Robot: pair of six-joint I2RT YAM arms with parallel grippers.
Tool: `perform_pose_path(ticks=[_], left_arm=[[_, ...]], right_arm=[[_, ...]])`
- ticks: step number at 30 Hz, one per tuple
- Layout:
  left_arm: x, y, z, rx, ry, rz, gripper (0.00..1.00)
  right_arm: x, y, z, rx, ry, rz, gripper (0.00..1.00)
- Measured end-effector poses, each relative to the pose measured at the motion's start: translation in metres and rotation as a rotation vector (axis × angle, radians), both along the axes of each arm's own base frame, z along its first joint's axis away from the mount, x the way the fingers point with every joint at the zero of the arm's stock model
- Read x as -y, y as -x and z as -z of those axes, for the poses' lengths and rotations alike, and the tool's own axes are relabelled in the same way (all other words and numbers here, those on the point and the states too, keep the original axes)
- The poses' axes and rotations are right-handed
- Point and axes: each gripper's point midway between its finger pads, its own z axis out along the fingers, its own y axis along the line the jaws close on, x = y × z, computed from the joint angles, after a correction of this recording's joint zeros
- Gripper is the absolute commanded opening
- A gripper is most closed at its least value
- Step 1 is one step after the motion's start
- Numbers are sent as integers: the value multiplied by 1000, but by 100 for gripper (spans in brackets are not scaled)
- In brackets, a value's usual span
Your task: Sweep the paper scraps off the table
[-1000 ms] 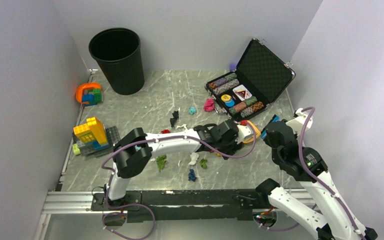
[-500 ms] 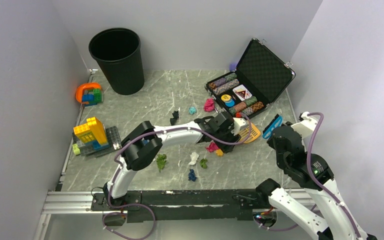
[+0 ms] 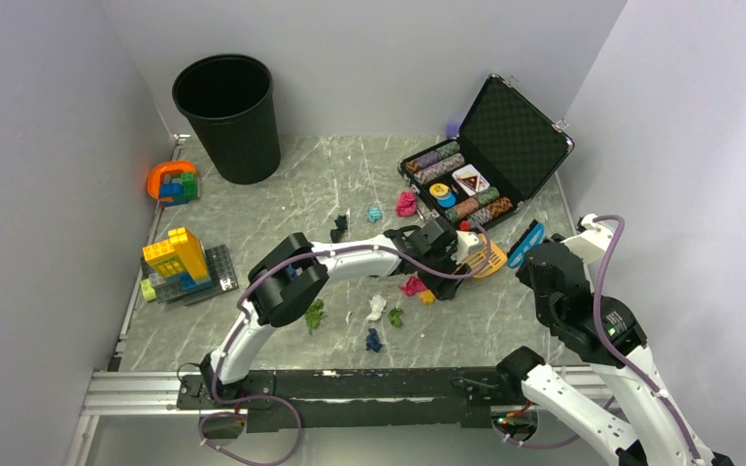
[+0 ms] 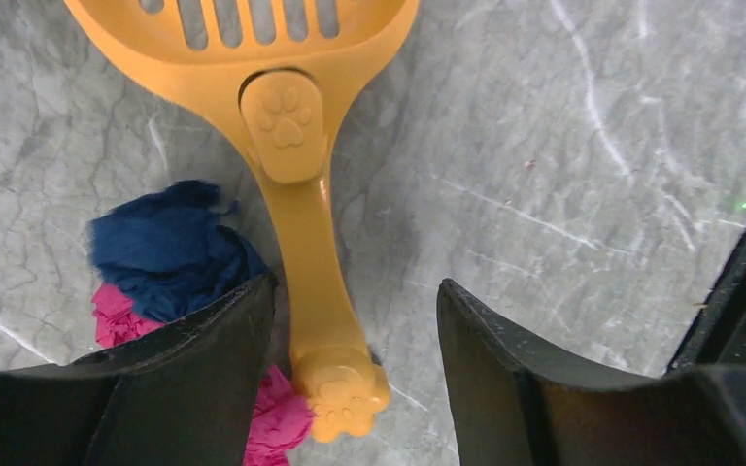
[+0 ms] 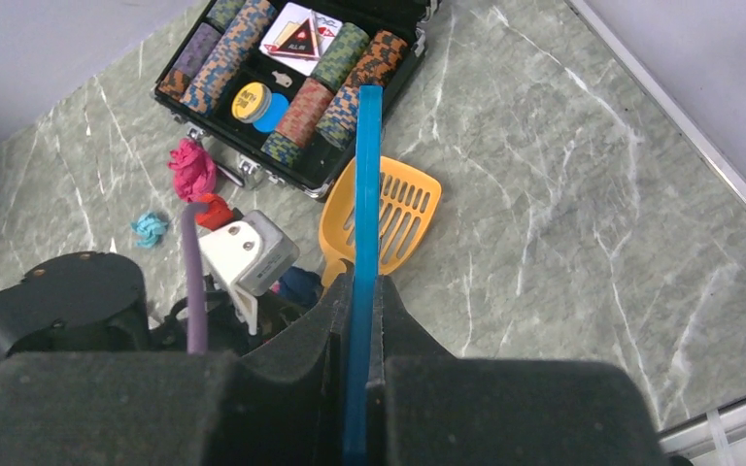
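Paper scraps lie across the table [image 3: 282, 199]: white [image 3: 377, 308], green [image 3: 313, 314], dark blue [image 3: 374, 340], teal [image 3: 375, 214] and pink [image 3: 406, 204]. My left gripper [image 4: 355, 291] is open low over the table, its jaws on either side of the handle of an orange slotted scoop [image 4: 291, 126], not touching it. A dark blue scrap [image 4: 170, 248] and a pink scrap [image 4: 282, 417] lie against the handle by the left finger. My right gripper [image 5: 361, 282] is shut on a flat blue tool [image 5: 367, 175], held above the table right of the scoop [image 3: 489, 260].
A black bin [image 3: 228, 116] stands at the back left. An open case of poker chips [image 3: 476, 165] sits at the back right. Toy bricks [image 3: 180, 262] and an orange piece [image 3: 170, 182] lie along the left edge. Walls close in on three sides.
My right arm has stayed about where it was with the blue tool. My left arm's elbow has swung forward, and a pink scrap now shows beside the scoop handle.
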Motion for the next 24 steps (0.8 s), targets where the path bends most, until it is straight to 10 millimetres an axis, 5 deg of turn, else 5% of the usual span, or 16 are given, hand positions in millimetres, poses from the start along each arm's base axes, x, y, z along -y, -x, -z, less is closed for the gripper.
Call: perform_pose_path(ticks=[10,15,24], left_arm=[[-15,-21,12,-13,-46,-66,77],[-27,-29,11,-15,-53,-94,74],[-23,0,-1,37,-61,-37,63]], right_arm=[[0,0,0,2,-1,-1,0],[0,0,0,3,-2,-1,0],[-3,0,1,-3,-11,-16,0]])
